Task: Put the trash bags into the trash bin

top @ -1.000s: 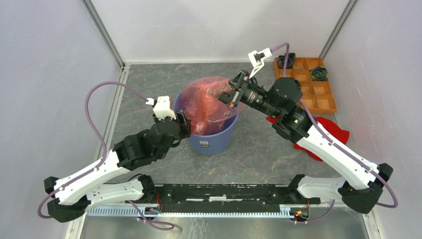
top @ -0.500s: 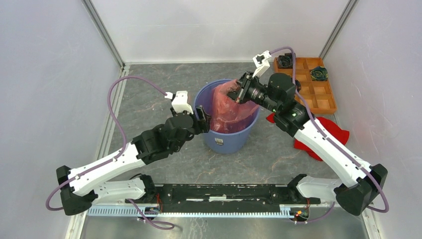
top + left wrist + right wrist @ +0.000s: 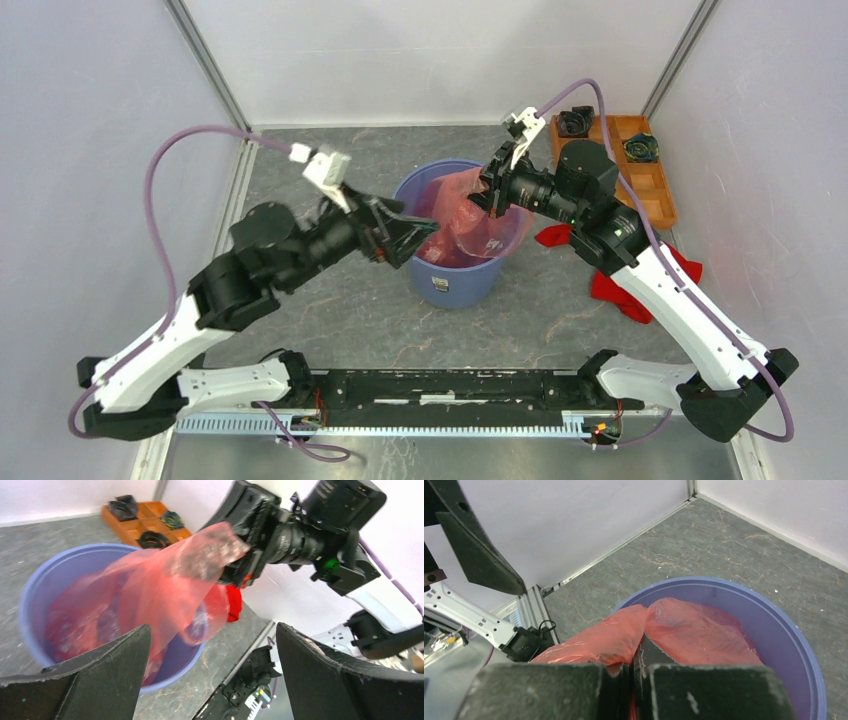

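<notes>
Red-pink crinkly film, thin enough to see through: one trash bag (image 3: 462, 215), its lower part slumped inside the one blue bucket (image 3: 455, 284), its top corner drawn up above the far right of the rim. My right claw (image 3: 492, 188) is pinched together on that corner, with the arm reaching in from the near right and the wrist angled left. My left claw (image 3: 412, 237) hangs with its fingers wide apart just beside the bucket's left rim, pointing right and holding nothing. One red cloth (image 3: 625, 292) lies right of the bucket, and one orange tray (image 3: 645, 200) sits at the far right.
</notes>
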Available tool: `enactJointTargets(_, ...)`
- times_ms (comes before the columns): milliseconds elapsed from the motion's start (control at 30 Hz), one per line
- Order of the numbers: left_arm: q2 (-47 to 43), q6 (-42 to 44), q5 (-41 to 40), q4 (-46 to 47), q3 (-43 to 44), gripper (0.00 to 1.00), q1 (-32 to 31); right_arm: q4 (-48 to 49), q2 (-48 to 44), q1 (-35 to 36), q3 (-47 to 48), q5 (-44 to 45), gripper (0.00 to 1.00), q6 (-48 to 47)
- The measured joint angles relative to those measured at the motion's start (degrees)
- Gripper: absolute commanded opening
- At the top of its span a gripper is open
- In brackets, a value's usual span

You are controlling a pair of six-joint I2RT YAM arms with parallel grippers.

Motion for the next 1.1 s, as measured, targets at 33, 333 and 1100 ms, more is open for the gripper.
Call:
enactJointTargets(33,3.06,0.66,2.64,0.28,2.56,1.00,0.00,-0.26,0.24,0.00,0.44,-0.81,0.01,-0.79)
enactJointTargets(333,16.22,2.64,3.65,-4.04,5.77,0.68,0.00,-1.14,1.29,0.00,2.45,-4.50,0.01,-2.64)
enactJointTargets(1100,12.94,2.73,-10.78,-5.20,4.02,0.02,0.00,-12.68,-0.63,0.00,2.99,1.68,0.86,-15.28)
